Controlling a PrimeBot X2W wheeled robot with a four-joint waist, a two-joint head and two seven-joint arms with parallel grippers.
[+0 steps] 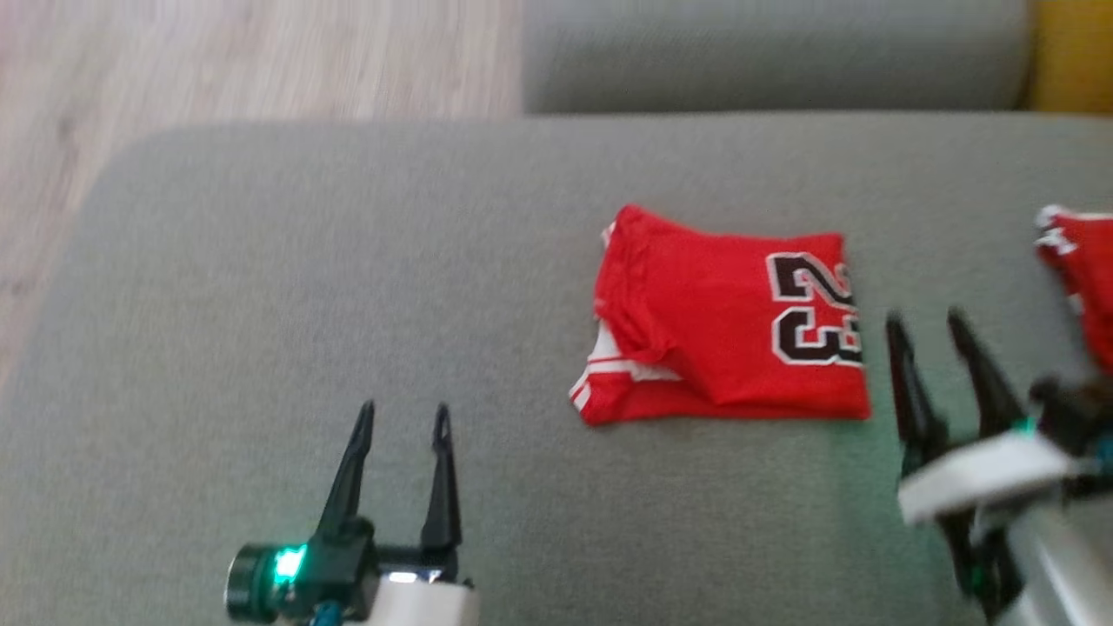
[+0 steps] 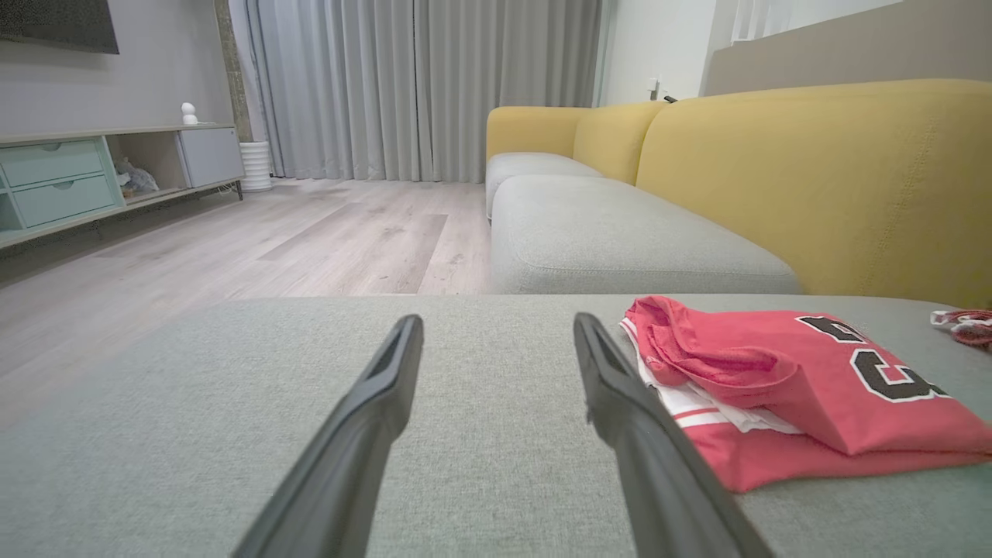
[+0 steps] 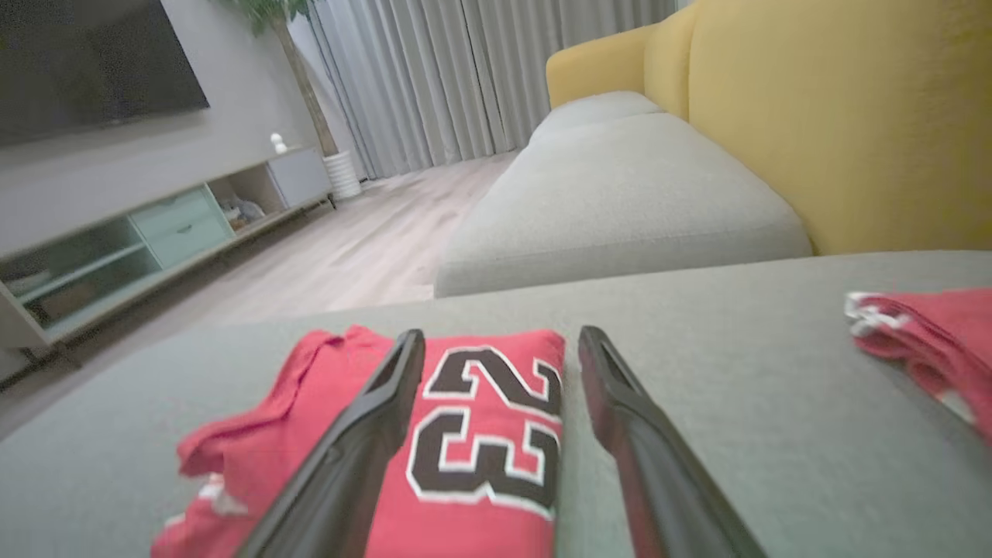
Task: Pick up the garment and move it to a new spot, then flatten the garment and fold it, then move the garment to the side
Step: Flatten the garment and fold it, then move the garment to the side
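Two grippers over the grey sofa cushion (image 1: 261, 261), both empty. The left gripper (image 1: 404, 409) sits low at near left, jaws wide, well apart from the garment (image 1: 722, 330). The garment is folded to a red rectangle and lies flat right of centre, dark 23 at its right edge, striped white sleeve band at lower left. The right gripper (image 1: 925, 318), blurred, has jaws wide, just beside that right edge. A second red bundle (image 1: 1083, 278) lies far right.
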